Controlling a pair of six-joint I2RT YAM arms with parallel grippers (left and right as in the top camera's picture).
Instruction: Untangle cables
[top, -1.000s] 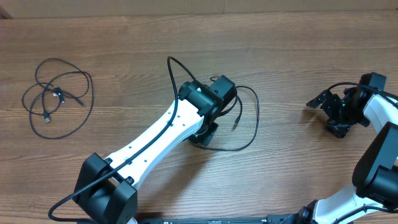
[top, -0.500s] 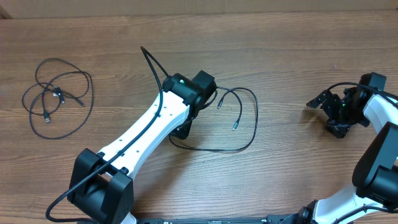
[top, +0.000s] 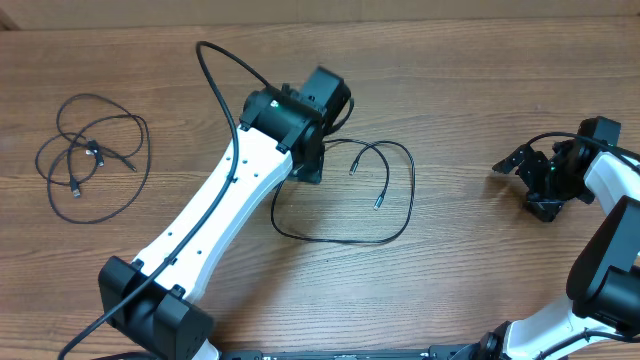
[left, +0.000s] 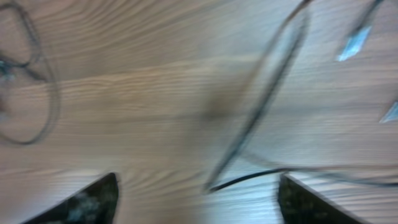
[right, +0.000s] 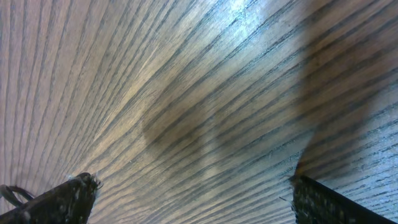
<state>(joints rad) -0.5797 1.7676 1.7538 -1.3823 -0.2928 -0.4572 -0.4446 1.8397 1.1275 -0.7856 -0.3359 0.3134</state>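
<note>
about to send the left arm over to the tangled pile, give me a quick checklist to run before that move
1. left gripper empty: ok, jaws apart, nothing clamped between them.
2. right gripper open and empty: ok.
3. single cable separate from the tangled bundle: ok, a clear gap lies between them.
4. Its plug ends in sight: ok, both lie inside its own loop.
5. single cable free of the left gripper: cannot tell, part of it runs underneath in the overhead view and the wrist view is blurred.
6. tangled bundle sorted: not ok, its loops cross one another.
</note>
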